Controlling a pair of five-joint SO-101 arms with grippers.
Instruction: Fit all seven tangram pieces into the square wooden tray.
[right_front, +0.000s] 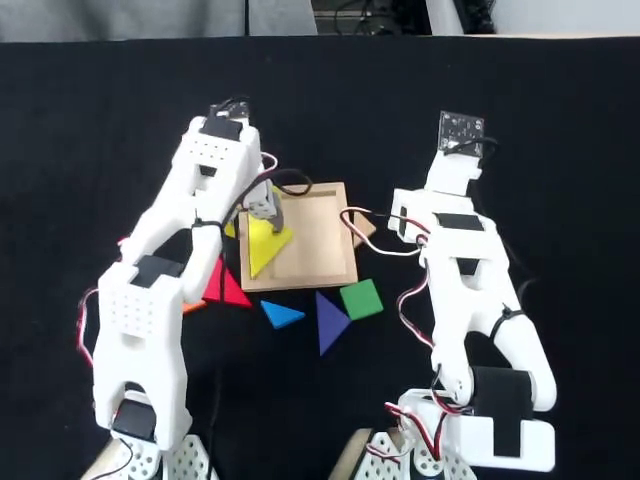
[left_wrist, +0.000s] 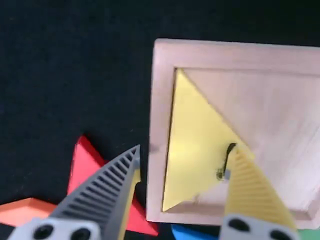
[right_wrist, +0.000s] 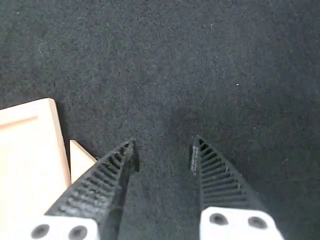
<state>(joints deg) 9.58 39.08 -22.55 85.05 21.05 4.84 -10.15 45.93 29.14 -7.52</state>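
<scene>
The square wooden tray (right_front: 325, 265) lies mid-table with a yellow triangle (right_front: 265, 243) in its left part, against the rim (left_wrist: 161, 125). My left gripper (left_wrist: 185, 149) hangs open above it, one finger over the yellow triangle (left_wrist: 195, 145), the other outside the rim over a red triangle (left_wrist: 82, 162). My right gripper (right_wrist: 164, 142) is open over bare black cloth just past the tray's right corner (right_wrist: 30, 145), beside a small wood-coloured piece (right_wrist: 80, 159). Red (right_front: 225, 287), orange (right_front: 192, 306), blue (right_front: 281, 314), purple (right_front: 330, 321) and green (right_front: 361, 299) pieces lie in front of the tray.
The table is covered in black cloth (right_front: 560, 150). The wood-coloured piece (right_front: 363, 228) touches the tray's right side. Both white arms (right_front: 150, 300) rise from bases at the near edge, and red and white cables loop around them.
</scene>
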